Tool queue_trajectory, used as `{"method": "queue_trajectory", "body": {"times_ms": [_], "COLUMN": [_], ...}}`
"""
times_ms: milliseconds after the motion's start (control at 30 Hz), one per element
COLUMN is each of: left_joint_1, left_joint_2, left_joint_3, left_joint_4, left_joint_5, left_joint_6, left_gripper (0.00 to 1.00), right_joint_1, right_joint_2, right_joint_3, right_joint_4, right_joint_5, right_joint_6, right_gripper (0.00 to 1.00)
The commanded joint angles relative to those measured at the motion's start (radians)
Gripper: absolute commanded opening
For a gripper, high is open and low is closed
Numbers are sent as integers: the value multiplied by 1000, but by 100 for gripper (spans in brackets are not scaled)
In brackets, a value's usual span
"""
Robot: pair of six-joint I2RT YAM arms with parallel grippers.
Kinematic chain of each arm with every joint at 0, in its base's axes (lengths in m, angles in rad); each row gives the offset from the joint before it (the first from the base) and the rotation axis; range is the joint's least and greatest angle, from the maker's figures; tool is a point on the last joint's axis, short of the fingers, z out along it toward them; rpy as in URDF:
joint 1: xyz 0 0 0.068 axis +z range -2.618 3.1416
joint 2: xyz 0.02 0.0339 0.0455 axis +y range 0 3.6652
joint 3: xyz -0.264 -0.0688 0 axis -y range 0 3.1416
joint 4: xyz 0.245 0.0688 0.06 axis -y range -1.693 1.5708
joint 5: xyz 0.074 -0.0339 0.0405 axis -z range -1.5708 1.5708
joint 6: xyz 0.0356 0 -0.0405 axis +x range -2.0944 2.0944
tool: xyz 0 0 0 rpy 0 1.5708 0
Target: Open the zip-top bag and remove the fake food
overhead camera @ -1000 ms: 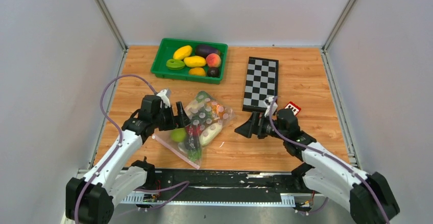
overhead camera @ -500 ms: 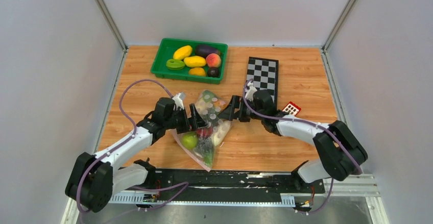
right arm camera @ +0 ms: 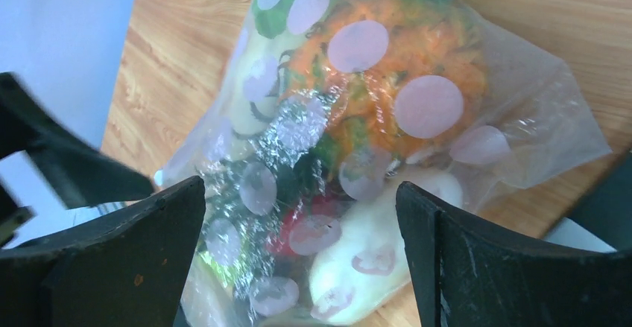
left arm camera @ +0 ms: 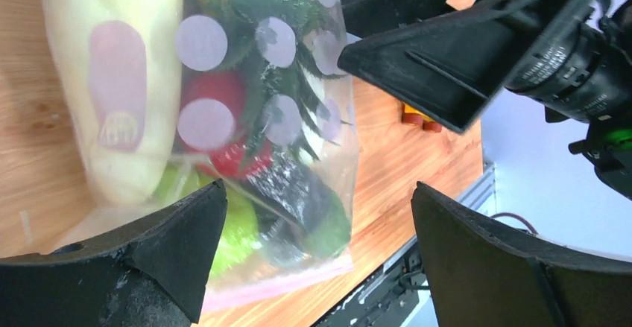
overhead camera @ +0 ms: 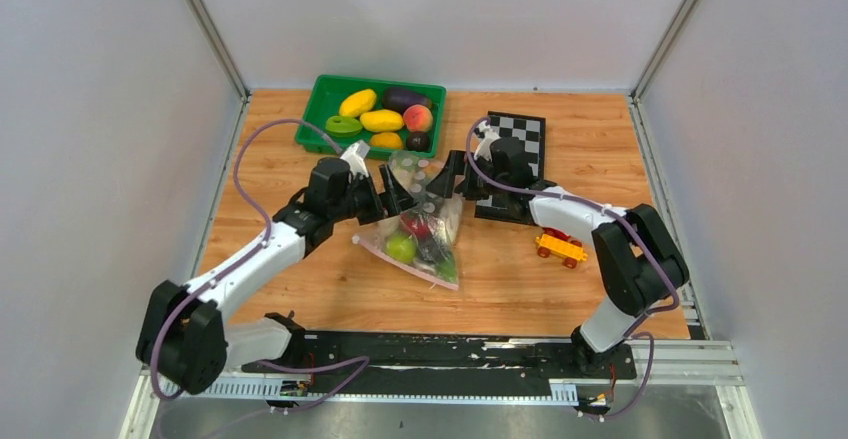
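Observation:
The zip-top bag (overhead camera: 428, 221) lies on the table, dotted and clear, with its pink zip strip (overhead camera: 400, 262) along the near edge. Inside it I see a green pear (overhead camera: 401, 249), a red apple (overhead camera: 416, 227), a long white radish (left arm camera: 112, 96) and an orange pineapple (right arm camera: 387, 66). My left gripper (overhead camera: 398, 199) is open at the bag's left far side, and the bag shows between its jaws (left arm camera: 319, 193). My right gripper (overhead camera: 447, 174) is open at the bag's far end, jaws astride the bag (right arm camera: 299, 189). Neither holds the bag.
A green tray (overhead camera: 312, 124) with yellow fruits, an eggplant and a peach stands at the back. The chessboard (overhead camera: 522, 134) lies under the right arm. A red-yellow toy car (overhead camera: 560, 247) sits right of the bag.
Both grippers have moved away from the near edge and toward each other. The bag has shifted right and farther back and turned. The toy car's near part now lies in the open.

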Motion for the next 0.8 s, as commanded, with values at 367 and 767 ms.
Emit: {"method": "queue_trajectory", "body": {"times_ms": [367, 767], "left_joint_1": [-3, 9], "left_joint_2": [-694, -683], "left_joint_3": [-194, -320], "left_joint_4": [-463, -354], "left_joint_5": [-512, -620], "left_joint_6": [-110, -279], "left_gripper": [99, 81], "right_joint_1": [-11, 246], "right_joint_2": [-390, -641], "right_joint_3": [-86, -199], "right_joint_4": [-471, -414], "right_joint_5": [289, 344], "right_joint_6": [-196, -437], "right_gripper": [100, 93]}}
